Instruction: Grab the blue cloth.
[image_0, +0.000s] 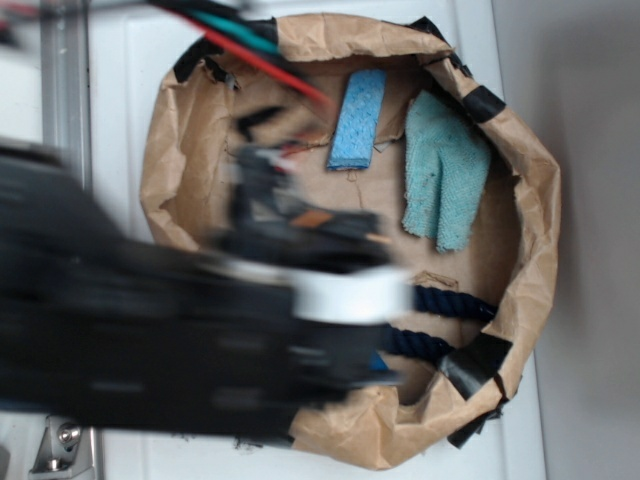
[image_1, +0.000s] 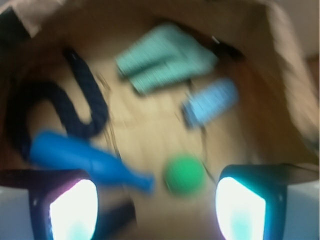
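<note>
Two fingertips (image_1: 72, 210) stood wide apart with nothing between them; gripper (image_1: 157, 210) hung empty. Blue cloth (image_1: 162, 57) lay rumpled on the paper-lined bin (image_0: 530, 200) floor, well clear ahead of it, beside the light-blue sponge (image_1: 211, 102).

the black arm (image_0: 150, 340) is seen blurred, reaching in from the left. the gripper (image_1: 157, 200) is held empty, its jaws spread wide apart, with nothing touched.

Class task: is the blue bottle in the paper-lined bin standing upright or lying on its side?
Lying on its side. In the wrist view the blue bottle stretches flat across the floor beside the dark rope.
</note>
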